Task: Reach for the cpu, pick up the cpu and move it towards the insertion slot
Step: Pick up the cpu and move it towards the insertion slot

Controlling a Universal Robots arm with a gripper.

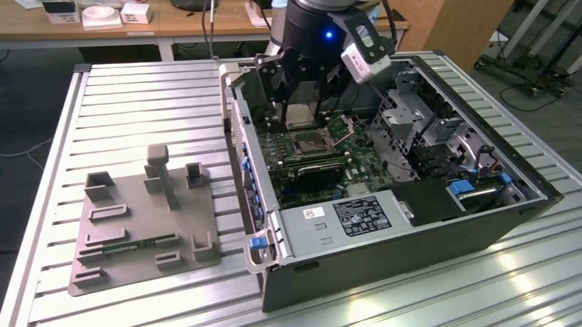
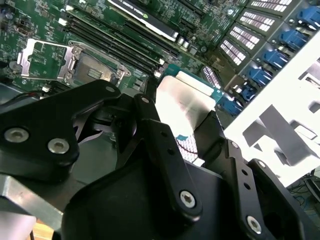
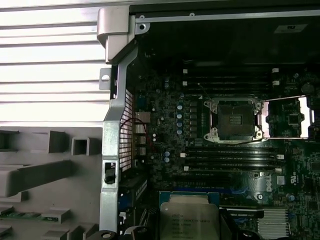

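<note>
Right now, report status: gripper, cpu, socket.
Gripper shut on cpu, held above the motherboard. Insertion slot open, plate swung aside. Nothing seen blocking the slot.

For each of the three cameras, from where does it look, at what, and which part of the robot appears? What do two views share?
Exterior view: off the arm, above the table, looking down at the open computer case, grey tray and arm; the gripper holds the cpu.
Second wrist view: on the arm, looking past the gripper's black links at the cpu and motherboard.
First wrist view: on the arm, looking down on the insertion slot; cpu at the edge.
Shared: both wrist views show the cpu and the slot.
</note>
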